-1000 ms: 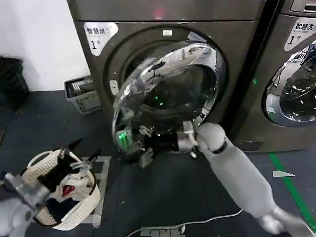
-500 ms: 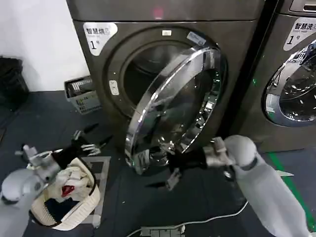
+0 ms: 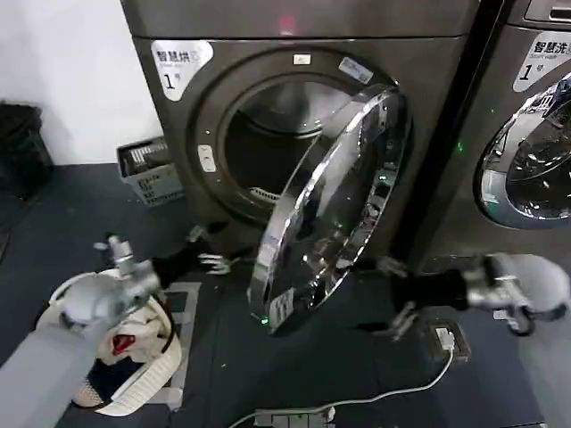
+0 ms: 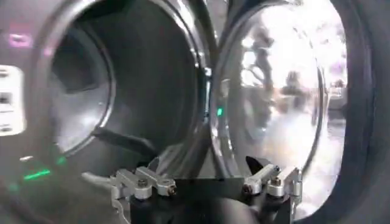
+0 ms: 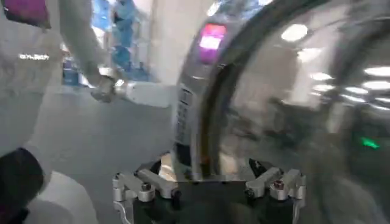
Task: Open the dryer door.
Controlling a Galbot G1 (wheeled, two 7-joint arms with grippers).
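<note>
The dryer door (image 3: 332, 201), a wide chrome ring around dark glass, stands swung about halfway out from the dryer's round opening (image 3: 259, 147), hinged on its right side. My left gripper (image 3: 207, 250) is open in front of the opening's lower left rim, holding nothing. My right gripper (image 3: 397, 294) is open to the right of the door's lower rim, apart from it. In the left wrist view the left gripper (image 4: 207, 178) faces the drum (image 4: 91, 91) and the door's inner side (image 4: 274, 103). In the right wrist view the right gripper (image 5: 207, 178) faces the door's edge (image 5: 198, 109).
A white laundry basket (image 3: 147, 374) with clothes sits on the floor at lower left, under my left arm. A grey crate (image 3: 150, 169) stands by the wall. The twin machine (image 3: 526, 169) is on the right. A cable and power strip (image 3: 294, 415) lie on the floor.
The door has swung further open toward the right. My right gripper has drawn back to the right, away from the door's lower rim. My left gripper has risen from the basket toward the opening.
</note>
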